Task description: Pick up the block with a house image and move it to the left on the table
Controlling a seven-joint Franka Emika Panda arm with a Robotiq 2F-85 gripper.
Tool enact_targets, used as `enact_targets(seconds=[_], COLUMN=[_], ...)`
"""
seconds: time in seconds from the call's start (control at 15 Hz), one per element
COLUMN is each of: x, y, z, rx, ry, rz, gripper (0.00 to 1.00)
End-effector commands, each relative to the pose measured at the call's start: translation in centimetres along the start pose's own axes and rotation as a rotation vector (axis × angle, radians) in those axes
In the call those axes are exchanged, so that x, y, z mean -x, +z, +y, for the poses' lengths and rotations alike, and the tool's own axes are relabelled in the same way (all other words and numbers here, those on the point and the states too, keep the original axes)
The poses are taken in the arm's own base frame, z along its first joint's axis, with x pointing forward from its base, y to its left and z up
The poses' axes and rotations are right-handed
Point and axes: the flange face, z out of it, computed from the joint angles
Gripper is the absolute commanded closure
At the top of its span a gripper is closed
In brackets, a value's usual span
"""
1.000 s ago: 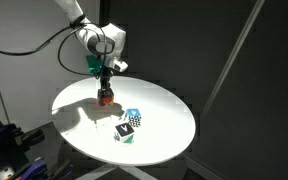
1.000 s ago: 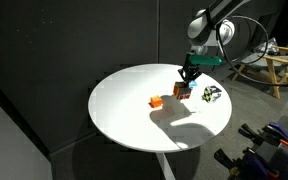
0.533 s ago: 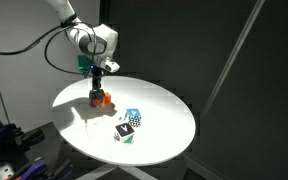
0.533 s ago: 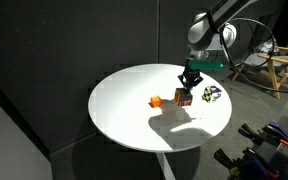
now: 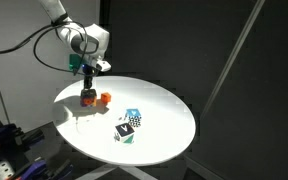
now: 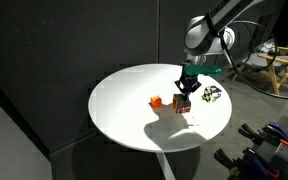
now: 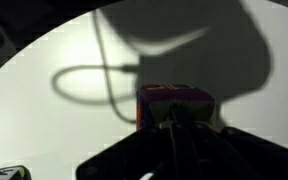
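Observation:
The block with a house image (image 5: 87,99) is dark red and hangs low over the white table (image 5: 169,140), just left of a small orange cube (image 5: 105,98). My gripper (image 5: 87,88) comes down from above and is shut on it. In the other exterior view the held block (image 6: 182,104) is right of the orange cube (image 6: 155,101), under the gripper (image 6: 186,93). The wrist view shows the block's maroon top (image 7: 172,98) between the dark fingers of the gripper (image 7: 176,125); its picture face is partly hidden.
A blue-and-white cube (image 5: 133,116) and a black-and-white patterned block (image 5: 125,130) lie near the table's middle, seen again as a cluster of patterned cubes (image 6: 212,95). The round table's edge (image 6: 104,128) drops off all around. Dark curtains stand behind.
The gripper has carried the block leftward in an exterior view, from in front of the orange cube to its left. The other cubes have not moved.

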Motion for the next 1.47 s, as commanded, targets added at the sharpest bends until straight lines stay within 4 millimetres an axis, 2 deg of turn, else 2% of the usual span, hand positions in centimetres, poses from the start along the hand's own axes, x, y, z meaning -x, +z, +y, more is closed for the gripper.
enact_targets(seconds=[0.0,0.6,1.4], x=[0.1,0.1,-0.1], y=[0.0,0.0,-1.0], z=[-0.1,-0.2,-0.4], rx=[0.001,0.001,-0.106], ry=[0.001,0.002,0.259], rz=[-0.002,-0.002,0.028], gripper=[0.99,0.99,1.0])
